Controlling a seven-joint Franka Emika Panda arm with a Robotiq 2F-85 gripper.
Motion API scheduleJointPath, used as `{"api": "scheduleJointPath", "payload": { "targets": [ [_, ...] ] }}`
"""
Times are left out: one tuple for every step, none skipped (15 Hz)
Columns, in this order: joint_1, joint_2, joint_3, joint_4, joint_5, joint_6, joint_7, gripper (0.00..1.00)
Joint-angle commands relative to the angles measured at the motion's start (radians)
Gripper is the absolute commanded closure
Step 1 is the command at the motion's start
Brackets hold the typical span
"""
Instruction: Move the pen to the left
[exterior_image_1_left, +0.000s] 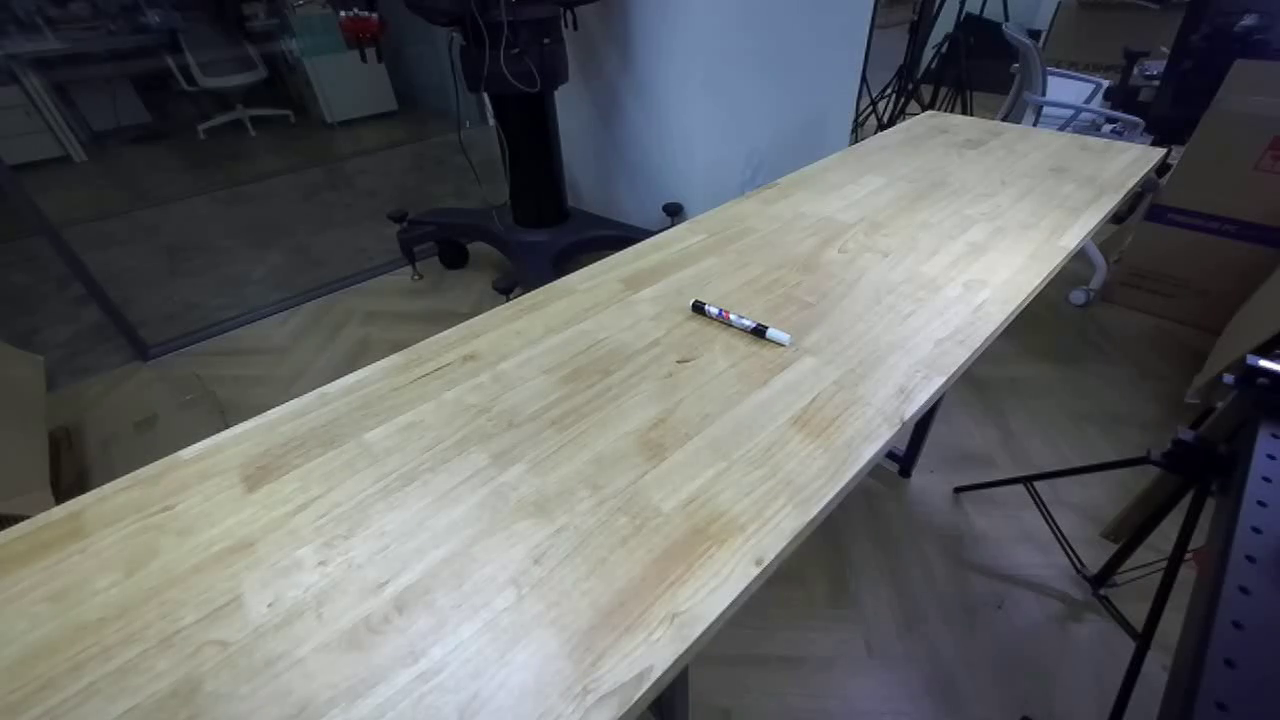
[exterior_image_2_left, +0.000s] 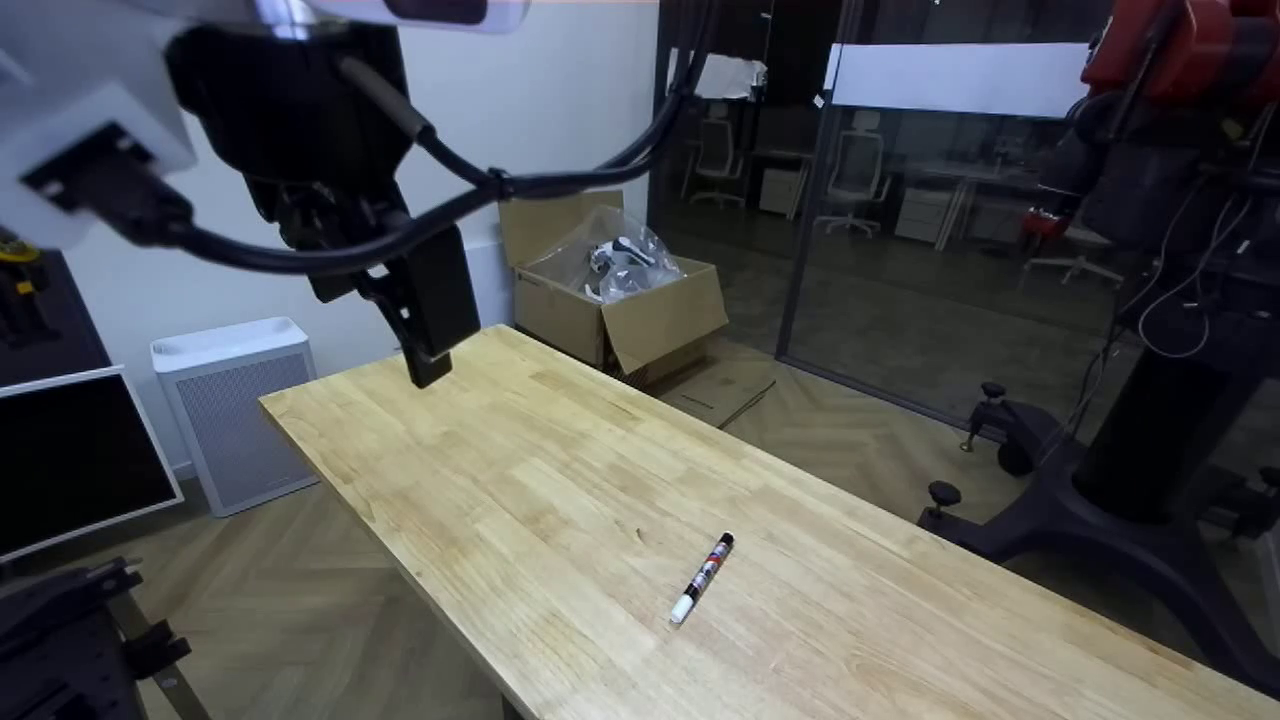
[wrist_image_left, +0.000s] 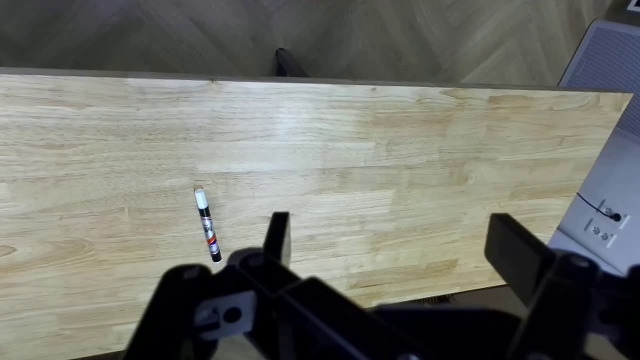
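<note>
The pen lies flat on the long wooden table, with a black body, a colourful label and a white cap end. It shows in both exterior views, mid-table in an exterior view (exterior_image_1_left: 740, 322) and low, right of the middle, in an exterior view (exterior_image_2_left: 704, 575). In the wrist view the pen (wrist_image_left: 208, 226) lies left of the jaws. My gripper (wrist_image_left: 390, 217) is wide open with nothing between its fingers, above the table and apart from the pen. In an exterior view the gripper (exterior_image_2_left: 385, 330) hangs at the upper left; it is out of frame in an exterior view.
The wooden table (exterior_image_1_left: 480, 480) is long and narrow, with the floor dropping away along both sides. A cardboard box (exterior_image_2_left: 640, 310) and a white air purifier (exterior_image_2_left: 240, 410) stand beyond its end. A dark wheeled stand (exterior_image_1_left: 530, 160) is beside the long edge. A tripod (exterior_image_1_left: 1130, 540) stands opposite.
</note>
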Motion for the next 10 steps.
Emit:
{"api": "scheduleJointPath", "payload": {
  "targets": [
    [-0.012,0.003,0.012,0.002,0.011,-0.004,-0.008,0.0],
    [-0.012,0.003,0.011,0.002,0.011,-0.004,-0.008,0.0],
    [-0.006,0.034,0.003,0.012,0.017,0.012,-0.01,0.0],
    [-0.004,0.063,-0.001,0.023,0.019,0.017,-0.011,0.0],
    [0.0,0.113,-0.005,0.042,0.015,0.03,-0.015,0.0],
    [0.002,0.164,-0.006,0.06,0.01,0.052,-0.015,0.0],
    [0.0,0.216,-0.004,0.075,0.003,0.077,-0.014,0.0],
    [-0.003,0.291,0.001,0.095,-0.006,0.128,-0.009,0.0],
    [0.013,0.339,-0.016,0.105,-0.034,0.169,0.008,0.0],
    [0.016,0.395,-0.017,0.111,-0.062,0.229,0.016,0.0]
  ]
}}
